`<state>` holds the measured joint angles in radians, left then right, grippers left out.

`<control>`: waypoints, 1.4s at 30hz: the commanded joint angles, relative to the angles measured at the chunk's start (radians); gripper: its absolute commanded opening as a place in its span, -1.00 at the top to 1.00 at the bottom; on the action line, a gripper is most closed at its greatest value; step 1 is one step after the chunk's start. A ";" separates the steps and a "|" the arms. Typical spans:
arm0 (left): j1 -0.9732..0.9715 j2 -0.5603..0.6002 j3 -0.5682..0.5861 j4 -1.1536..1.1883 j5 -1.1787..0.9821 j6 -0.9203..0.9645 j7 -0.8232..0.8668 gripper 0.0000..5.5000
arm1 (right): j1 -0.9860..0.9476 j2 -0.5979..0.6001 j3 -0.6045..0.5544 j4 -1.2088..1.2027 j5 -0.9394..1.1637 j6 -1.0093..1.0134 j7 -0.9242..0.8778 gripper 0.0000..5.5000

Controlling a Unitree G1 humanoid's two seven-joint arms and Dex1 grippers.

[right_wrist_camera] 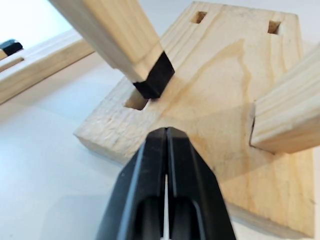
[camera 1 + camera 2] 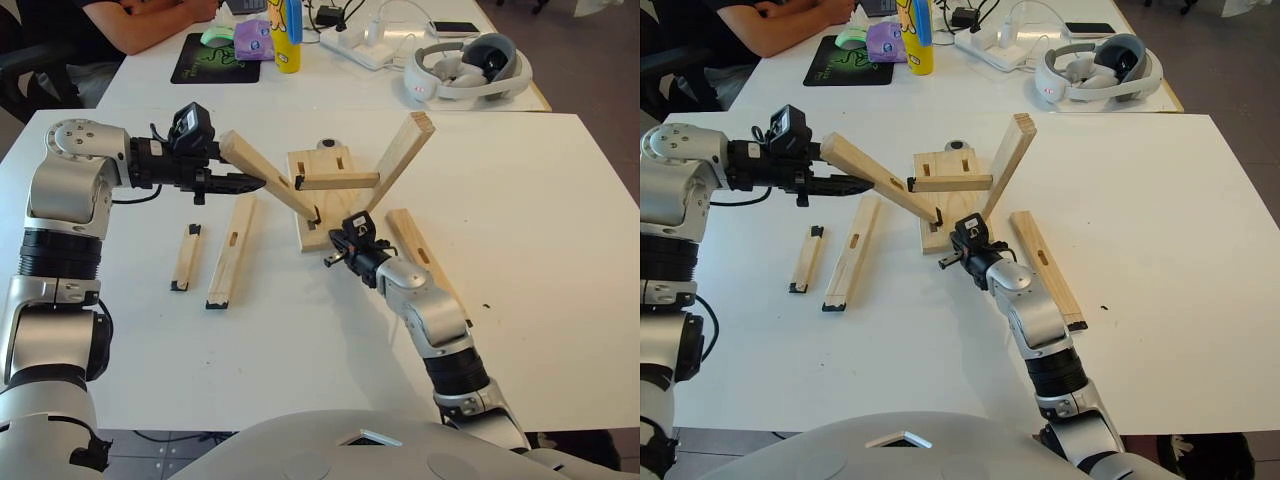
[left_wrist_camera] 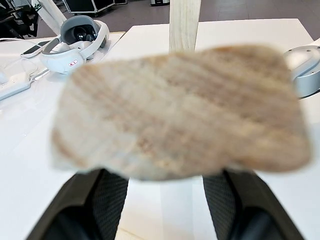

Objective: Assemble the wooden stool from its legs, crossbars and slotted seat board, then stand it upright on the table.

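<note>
seat board (image 2: 340, 205) lies flat mid-table (image 2: 540, 250); two legs lean outward from it in a v, left leg (image 2: 262, 170) with its black-capped end at a near-edge slot and right leg (image 2: 400, 160) opposite, with a crossbar (image 2: 338, 181) fixed to the right leg only. left gripper (image 2: 250, 182) is clamped on the left leg's raised upper part; right gripper (image 1: 166, 135) has its fingers pressed together, holding nothing, tips at the board's near edge beside that slot. loose on the table: short crossbar (image 2: 186, 257) and spare leg (image 2: 231, 250) to the left, another leg (image 2: 425, 262) to the right.
</note>
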<state>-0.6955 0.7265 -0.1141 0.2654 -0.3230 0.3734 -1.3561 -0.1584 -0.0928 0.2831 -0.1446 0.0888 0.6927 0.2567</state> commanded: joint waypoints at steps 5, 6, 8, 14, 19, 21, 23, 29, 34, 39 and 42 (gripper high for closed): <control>-0.068 0.020 -0.032 -0.028 0.005 0.072 -0.046 0.25 | 0.025 0.003 0.011 0.044 0.000 0.052 0.002 1.00; -0.079 0.024 -0.034 -0.021 0.011 0.069 -0.050 0.25 | 0.025 0.004 0.010 0.044 0.000 0.052 0.000 1.00; -0.097 0.030 -0.040 0.001 0.029 0.057 -0.057 0.25 | 0.026 0.008 0.008 0.044 -0.001 0.050 -0.004 1.00; -0.126 0.036 -0.050 0.055 0.066 0.023 -0.080 0.25 | 0.024 0.019 -0.006 0.040 0.001 0.037 -0.014 1.00; -0.129 0.030 -0.057 0.054 0.071 0.030 -0.093 0.25 | 0.022 0.025 -0.002 0.048 0.000 0.036 -0.015 1.00; -0.140 0.030 -0.061 0.056 0.073 0.034 -0.100 0.25 | 0.024 0.027 0.000 0.047 -0.001 0.037 -0.016 1.00; -0.147 0.035 -0.070 0.058 0.081 0.033 -0.109 0.25 | 0.025 0.030 0.000 0.047 -0.001 0.038 -0.018 1.00; -0.160 0.036 -0.086 0.068 0.112 0.019 -0.106 0.25 | 0.022 0.033 -0.007 0.056 -0.003 0.035 -0.025 1.00; -0.155 0.022 -0.098 0.043 0.134 0.032 -0.073 0.25 | 0.026 0.032 0.001 0.065 -0.007 0.035 -0.027 1.00; -0.149 0.006 -0.098 0.003 0.119 0.073 -0.055 0.25 | 0.023 0.033 0.004 0.072 -0.008 0.042 -0.027 1.00; -0.161 0.001 -0.095 -0.002 0.115 0.087 -0.051 0.25 | 0.024 0.033 0.005 0.071 -0.006 0.048 -0.027 1.00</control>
<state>-0.8389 0.7324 -0.2046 0.2724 -0.2176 0.4515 -1.4245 -0.1657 -0.0572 0.2781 -0.1145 0.0892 0.6842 0.2314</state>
